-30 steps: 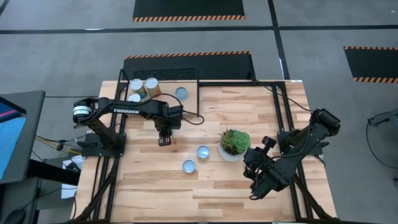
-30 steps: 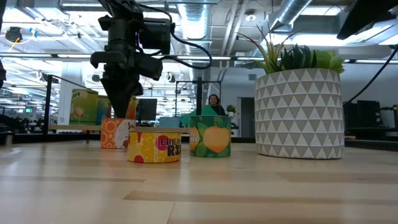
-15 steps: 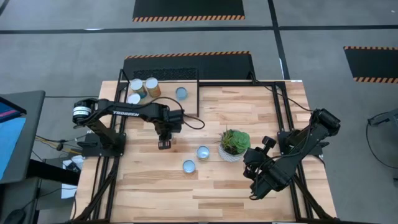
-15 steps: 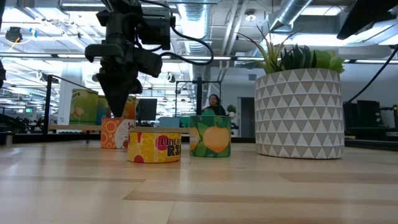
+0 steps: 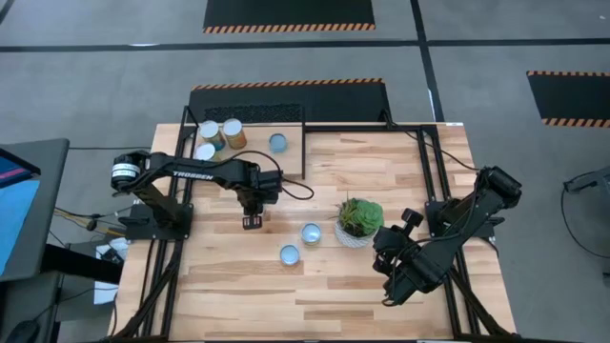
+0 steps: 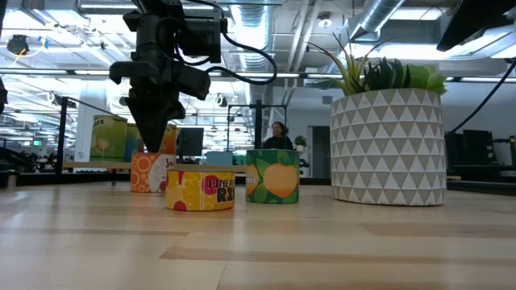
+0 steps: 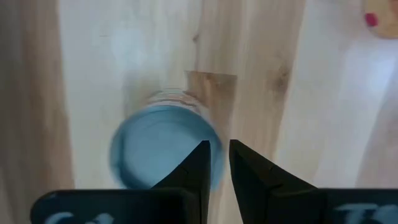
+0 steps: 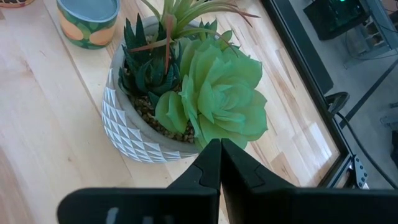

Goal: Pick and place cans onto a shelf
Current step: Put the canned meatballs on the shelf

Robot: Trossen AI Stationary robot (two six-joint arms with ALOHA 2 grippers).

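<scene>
My left gripper (image 5: 252,221) (image 6: 153,147) points straight down over an orange-labelled can (image 6: 147,173) with a pale-blue top (image 7: 160,154). Its fingers (image 7: 217,163) stand a narrow gap apart above the top's rim, with nothing between them. A yellow-labelled can (image 5: 289,253) (image 6: 200,190) and a green-labelled can (image 5: 311,232) (image 6: 272,176) stand upright on the tabletop. Several cans (image 5: 219,135) and one apart (image 5: 277,143) stand on the shelf (image 5: 250,152) at the far left. My right gripper (image 5: 383,240) (image 8: 219,146) waits shut, pointing at the plant.
A potted green plant (image 5: 359,219) (image 6: 389,137) in a white patterned pot stands right of the green can, between the two arms. The black frame bars (image 5: 303,143) edge the shelf. Bare tabletop (image 5: 286,295) lies along the near side.
</scene>
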